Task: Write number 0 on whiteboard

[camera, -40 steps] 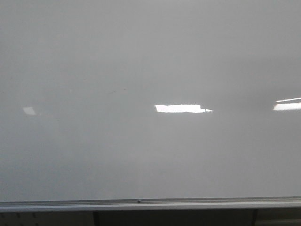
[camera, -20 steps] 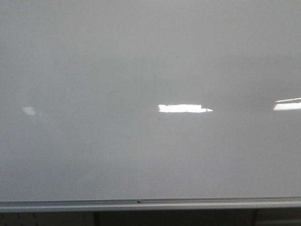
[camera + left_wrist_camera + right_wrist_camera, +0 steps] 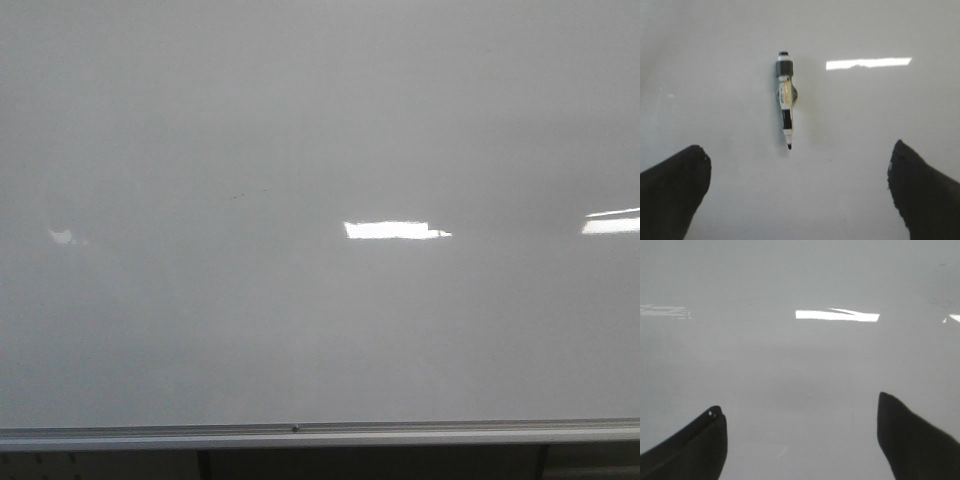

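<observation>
The whiteboard (image 3: 320,120) fills the front view, glossy white-grey, with a silver rail (image 3: 320,434) along its bottom edge. No drawn 0 shows on it in any view. In the left wrist view a black-and-white marker (image 3: 785,100) lies on the board (image 3: 715,60), its tip pointing toward my left gripper (image 3: 799,156). That gripper is open and empty, well short of the marker. My right gripper (image 3: 800,412) is open and empty over bare board (image 3: 800,280). Neither gripper shows in the front view.
Bright rectangular light glares lie on the board (image 3: 395,230), (image 3: 612,222). A faint tiny grey scratch mark (image 3: 238,196) sits left of centre. A dark gap runs below the rail (image 3: 370,462).
The central glare's left edge has crept right and the faint left glare has shrunk. Nothing else has visibly changed.
</observation>
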Robot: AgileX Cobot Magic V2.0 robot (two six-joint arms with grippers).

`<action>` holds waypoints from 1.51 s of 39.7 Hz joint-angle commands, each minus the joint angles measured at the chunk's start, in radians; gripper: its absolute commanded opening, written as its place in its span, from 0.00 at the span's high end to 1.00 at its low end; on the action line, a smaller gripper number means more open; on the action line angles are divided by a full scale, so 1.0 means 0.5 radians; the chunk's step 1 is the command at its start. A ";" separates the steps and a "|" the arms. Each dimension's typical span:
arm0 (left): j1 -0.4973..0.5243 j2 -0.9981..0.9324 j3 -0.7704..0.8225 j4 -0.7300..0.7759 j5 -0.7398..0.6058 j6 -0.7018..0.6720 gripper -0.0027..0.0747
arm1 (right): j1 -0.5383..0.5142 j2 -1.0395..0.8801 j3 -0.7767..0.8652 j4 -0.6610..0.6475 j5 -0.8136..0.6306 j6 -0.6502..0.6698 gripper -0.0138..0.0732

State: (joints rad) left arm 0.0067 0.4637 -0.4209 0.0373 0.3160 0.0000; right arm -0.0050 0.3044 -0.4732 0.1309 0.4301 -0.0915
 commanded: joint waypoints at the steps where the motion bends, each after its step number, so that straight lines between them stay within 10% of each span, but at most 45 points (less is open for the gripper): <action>1: 0.004 0.298 -0.133 -0.043 -0.204 -0.023 0.07 | 0.003 0.035 -0.070 -0.016 -0.162 -0.007 0.12; 25: 0.129 1.712 -0.656 -0.049 -0.734 -0.023 0.07 | 0.003 0.035 -0.070 -0.016 -0.154 -0.007 0.12; 52: 0.129 2.162 -0.887 -0.045 -0.820 -0.023 0.08 | 0.003 0.035 -0.064 -0.016 -0.151 -0.007 0.12; 60: 0.129 2.162 -0.887 -0.045 -0.804 -0.023 0.31 | 0.003 0.035 -0.064 -0.016 -0.151 -0.007 0.12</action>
State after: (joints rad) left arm 0.0698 1.5744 -0.8311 0.0169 -0.0126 0.0000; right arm -0.0050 0.3044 -0.4732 0.1309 0.4319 -0.0915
